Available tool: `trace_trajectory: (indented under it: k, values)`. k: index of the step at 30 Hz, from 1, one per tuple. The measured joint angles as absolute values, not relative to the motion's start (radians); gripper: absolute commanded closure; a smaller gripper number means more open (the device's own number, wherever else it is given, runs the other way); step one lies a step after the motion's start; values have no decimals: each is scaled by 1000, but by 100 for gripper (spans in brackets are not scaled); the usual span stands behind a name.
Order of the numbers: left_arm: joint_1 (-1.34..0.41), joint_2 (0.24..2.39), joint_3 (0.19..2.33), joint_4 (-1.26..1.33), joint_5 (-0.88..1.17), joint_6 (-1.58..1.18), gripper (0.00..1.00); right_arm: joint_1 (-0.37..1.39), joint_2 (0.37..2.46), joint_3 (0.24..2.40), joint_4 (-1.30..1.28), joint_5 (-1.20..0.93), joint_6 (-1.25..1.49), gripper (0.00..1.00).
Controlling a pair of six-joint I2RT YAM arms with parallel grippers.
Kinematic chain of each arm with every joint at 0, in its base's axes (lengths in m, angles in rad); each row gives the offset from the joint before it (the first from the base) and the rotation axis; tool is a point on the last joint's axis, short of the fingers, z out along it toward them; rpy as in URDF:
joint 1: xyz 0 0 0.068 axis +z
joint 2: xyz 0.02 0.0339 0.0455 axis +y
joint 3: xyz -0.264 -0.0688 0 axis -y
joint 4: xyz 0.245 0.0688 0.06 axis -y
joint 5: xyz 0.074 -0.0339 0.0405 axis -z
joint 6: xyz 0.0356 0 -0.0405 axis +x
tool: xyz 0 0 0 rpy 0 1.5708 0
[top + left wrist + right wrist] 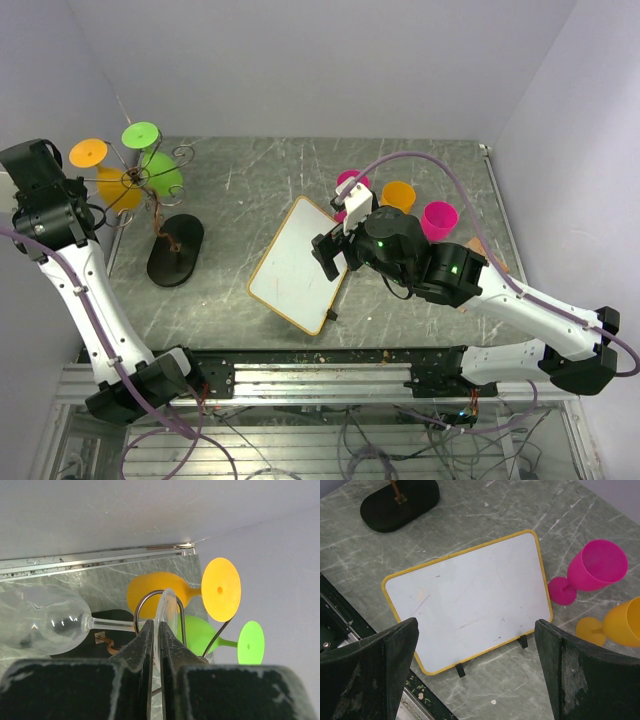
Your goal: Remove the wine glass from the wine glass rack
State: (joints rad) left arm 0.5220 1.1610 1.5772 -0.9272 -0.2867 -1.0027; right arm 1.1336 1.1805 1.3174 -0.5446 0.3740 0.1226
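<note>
The wine glass rack [150, 190] is a thin wire tree on a black oval base [175, 250] at the table's left. A clear wine glass [42, 620] hangs upside down in one of its wire loops [142, 602]. An orange glass [155, 592] and a green glass [200, 632] hang there too. My left gripper [159, 635] is shut on the thin edge of the clear glass's foot, right at the loop. It sits left of the rack in the top view [92, 212]. My right gripper [477, 670] is open and empty above a white board [470, 595].
The yellow-framed white board [300, 262] lies mid-table. Two pink glasses [438, 218] and an orange glass [398, 195] stand behind the right arm. Walls close in at the back and both sides. The rack's base also shows in the right wrist view [400, 502].
</note>
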Motion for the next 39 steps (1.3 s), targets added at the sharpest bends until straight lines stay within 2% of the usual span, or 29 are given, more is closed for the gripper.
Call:
trace_trajectory:
  k: [25, 39]
  values:
    - [522, 1104, 1521, -780, -322, -1025, 93, 1134, 1179, 1319, -551, 375, 123, 0]
    - [522, 1138, 1521, -745, -247, -1021, 93, 1134, 1168, 1324, -552, 379, 131, 0]
